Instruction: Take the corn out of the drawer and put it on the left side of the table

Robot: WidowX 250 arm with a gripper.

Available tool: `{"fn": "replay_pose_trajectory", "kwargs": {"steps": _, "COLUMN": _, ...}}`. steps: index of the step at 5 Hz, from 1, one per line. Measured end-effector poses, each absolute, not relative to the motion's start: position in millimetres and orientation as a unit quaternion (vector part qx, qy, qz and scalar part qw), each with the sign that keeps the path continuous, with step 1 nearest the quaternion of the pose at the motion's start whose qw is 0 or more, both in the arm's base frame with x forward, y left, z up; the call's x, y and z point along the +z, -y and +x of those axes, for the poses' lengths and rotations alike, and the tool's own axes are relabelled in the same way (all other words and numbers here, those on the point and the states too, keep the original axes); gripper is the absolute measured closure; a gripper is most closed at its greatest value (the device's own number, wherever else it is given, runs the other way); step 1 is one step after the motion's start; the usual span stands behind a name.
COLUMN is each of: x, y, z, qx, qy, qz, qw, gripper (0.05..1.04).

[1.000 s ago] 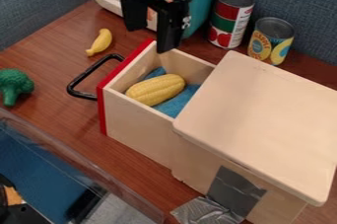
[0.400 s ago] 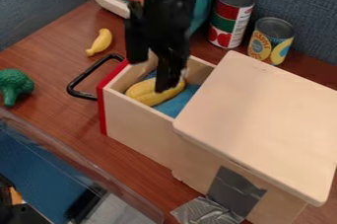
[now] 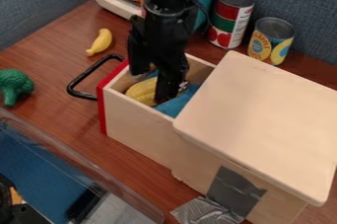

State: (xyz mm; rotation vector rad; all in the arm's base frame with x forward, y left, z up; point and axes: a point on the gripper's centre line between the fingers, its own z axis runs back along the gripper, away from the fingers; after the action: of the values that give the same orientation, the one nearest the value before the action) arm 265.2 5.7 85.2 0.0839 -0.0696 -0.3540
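In the camera view, the tool (image 3: 151, 86) hangs down from the top into the pulled-out wooden drawer (image 3: 137, 128), its two fingers spread with a gap between them. One finger is low in the drawer, in front of the right part of the yellow corn (image 3: 141, 91); the other is higher, toward the red drawer front (image 3: 102, 110). The corn lies on its side inside the drawer, on blue cloth (image 3: 174, 107), near the side wall that faces the camera. Its long axis slants from lower left toward upper right, its lower-left end showing; the far end is hidden behind the tool. A black handle (image 3: 80, 78) juts from the drawer front over the brown surface (image 3: 59, 45). A banana (image 3: 100, 43) sits beyond the handle, and green broccoli (image 3: 13, 86) is at the left edge. Two cans, one red and green (image 3: 230, 18), one yellow-labelled (image 3: 271, 40), stand upright behind the box lid (image 3: 263, 124).
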Motion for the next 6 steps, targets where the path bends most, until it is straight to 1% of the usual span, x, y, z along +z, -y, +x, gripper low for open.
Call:
{"fn": "replay_pose_trajectory", "kwargs": {"steps": 2, "x": 74, "y": -7, "z": 267, "qx": -0.182, "qy": 0.020, "qz": 0.044, "qw": 0.982, "gripper": 0.083}}
{"fn": "replay_pose_trajectory", "kwargs": {"steps": 3, "x": 66, "y": -13, "z": 269, "qx": -0.179, "qy": 0.005, "qz": 0.044, "qw": 0.983, "gripper": 0.143}}
{"fn": "replay_pose_trajectory", "kwargs": {"steps": 4, "x": 61, "y": -20, "z": 272, "qx": -0.165, "qy": -0.002, "qz": 0.038, "qw": 0.986, "gripper": 0.440}}
{"fn": "replay_pose_trajectory", "kwargs": {"steps": 5, "x": 62, "y": -21, "z": 272, "qx": -0.163, "qy": -0.005, "qz": 0.031, "qw": 0.986, "gripper": 0.522}}
{"fn": "replay_pose_trajectory", "kwargs": {"steps": 6, "x": 69, "y": -20, "z": 270, "qx": -0.172, "qy": -0.010, "qz": -0.010, "qw": 0.985, "gripper": 0.522}}
